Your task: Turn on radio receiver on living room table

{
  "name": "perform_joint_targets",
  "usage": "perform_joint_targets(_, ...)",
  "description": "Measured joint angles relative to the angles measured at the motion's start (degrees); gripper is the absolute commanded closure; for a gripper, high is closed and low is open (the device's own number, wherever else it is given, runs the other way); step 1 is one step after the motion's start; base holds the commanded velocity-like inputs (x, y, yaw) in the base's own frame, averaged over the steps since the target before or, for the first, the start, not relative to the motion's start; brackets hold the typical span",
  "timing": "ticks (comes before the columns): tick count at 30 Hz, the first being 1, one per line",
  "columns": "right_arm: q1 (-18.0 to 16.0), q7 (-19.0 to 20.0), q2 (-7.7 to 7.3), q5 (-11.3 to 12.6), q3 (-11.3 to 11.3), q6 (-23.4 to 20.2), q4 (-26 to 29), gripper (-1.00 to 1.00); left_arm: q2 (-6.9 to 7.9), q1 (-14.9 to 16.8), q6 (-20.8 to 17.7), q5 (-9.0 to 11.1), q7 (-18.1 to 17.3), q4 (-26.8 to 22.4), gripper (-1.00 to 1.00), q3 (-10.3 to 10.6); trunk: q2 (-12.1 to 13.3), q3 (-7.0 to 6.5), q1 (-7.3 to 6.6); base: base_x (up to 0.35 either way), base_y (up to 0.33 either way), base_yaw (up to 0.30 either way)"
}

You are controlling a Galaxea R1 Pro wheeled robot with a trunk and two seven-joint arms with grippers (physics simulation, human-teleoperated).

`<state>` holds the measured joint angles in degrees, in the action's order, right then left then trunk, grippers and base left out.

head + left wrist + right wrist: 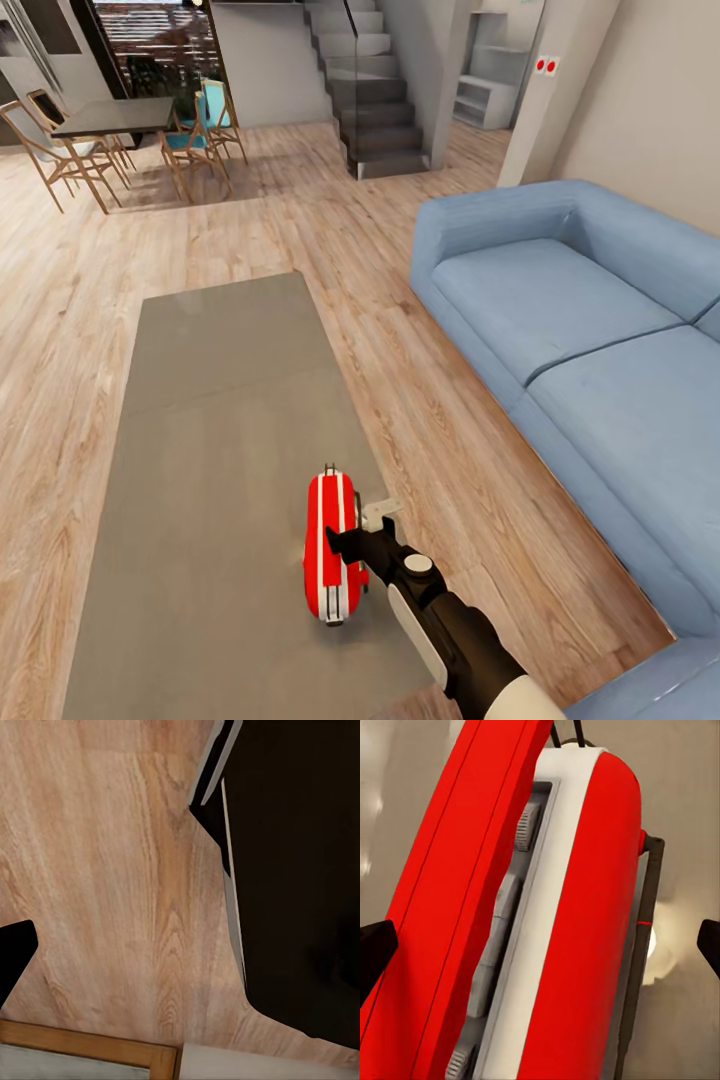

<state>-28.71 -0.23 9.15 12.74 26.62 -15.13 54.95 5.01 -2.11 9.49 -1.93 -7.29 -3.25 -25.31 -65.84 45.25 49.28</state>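
Observation:
The red radio receiver [330, 548] with white stripes stands on its edge near the front right of the grey-taupe table [220, 430]. My right gripper [350, 540] reaches in from the right and hovers at the radio's upper edge. In the right wrist view the radio [577, 915] is very close, with its white stripe, a row of grey buttons and a thin dark handle. The right gripper [540, 949] is open, its dark fingertips [375, 956] spread on either side of the radio. One dark fingertip [11, 960] of the left gripper shows at the edge of the left wrist view, over the wood floor.
A light-blue sectional sofa [590, 330] runs along the right, with a strip of plank floor [420, 400] between it and the table. A dark dining table with wooden chairs [110, 125] and a staircase [375, 95] stand at the back. My dark body [300, 870] hangs beside the left gripper.

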Motion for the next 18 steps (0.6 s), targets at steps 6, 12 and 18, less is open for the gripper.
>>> perform_joint_targets(6, 0.02, -0.13, 0.06, -0.52, 1.41, -0.06, 0.06, -1.0, 0.0, 0.0, 0.0, 0.02, 0.0, -0.01, -1.0, 0.0, 0.0, 0.0, 0.01, 0.0, 0.0, 0.0)
perform_joint_targets(12, 0.04, -0.12, 0.08, -0.24, 4.31, -0.08, 1.12, -1.0, 0.0, 0.0, 0.0, 0.03, 0.0, -0.01, -1.0, 0.0, 0.0, 0.0, 0.01, 0.0, 0.0, 0.0)
perform_joint_targets(18, 0.0, -0.07, 0.16, 1.83, 5.08, -0.05, 1.44, -1.0, 0.0, 0.0, 0.0, 0.01, 0.0, -0.01, -1.0, 0.0, 0.0, 0.0, 0.01, 0.0, 0.0, 0.0)
